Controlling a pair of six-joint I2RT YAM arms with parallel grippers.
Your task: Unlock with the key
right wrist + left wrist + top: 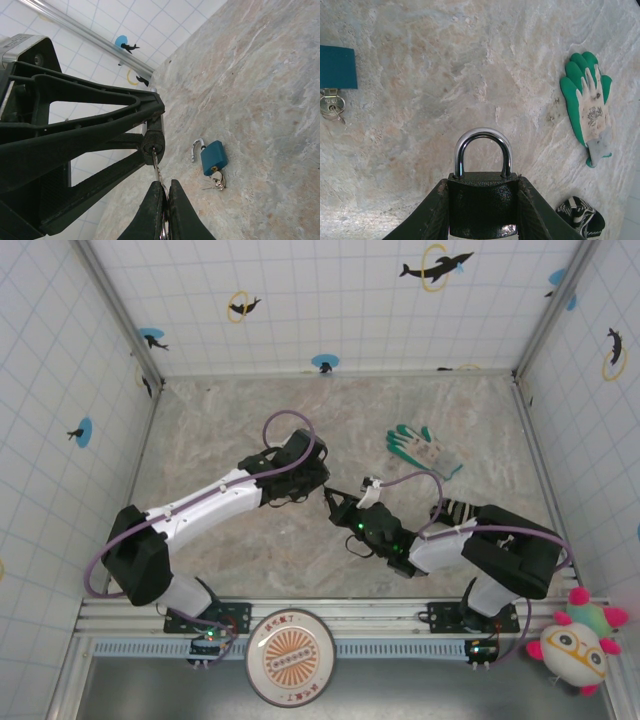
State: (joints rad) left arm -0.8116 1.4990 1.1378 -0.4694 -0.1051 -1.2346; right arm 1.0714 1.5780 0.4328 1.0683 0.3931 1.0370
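Observation:
My left gripper (482, 189) is shut on a black padlock (482, 207), one finger on each side of its body, the closed silver shackle (482, 136) pointing away from the wrist. In the right wrist view the thin silvery key (158, 169) runs from my right gripper (167, 186), which is shut on its head, into the keyhole on the padlock's underside (153, 145). In the top view the two grippers meet mid-table, the left gripper (318, 486) facing the right gripper (337, 504).
A blue padlock (213, 156) lies on the marble table with its shackle open and keys (218, 181) in it, also at the far left as the blue padlock (337, 66). A green-and-white glove (425, 448) lies back right. A striped dark cloth (580, 216) sits nearby.

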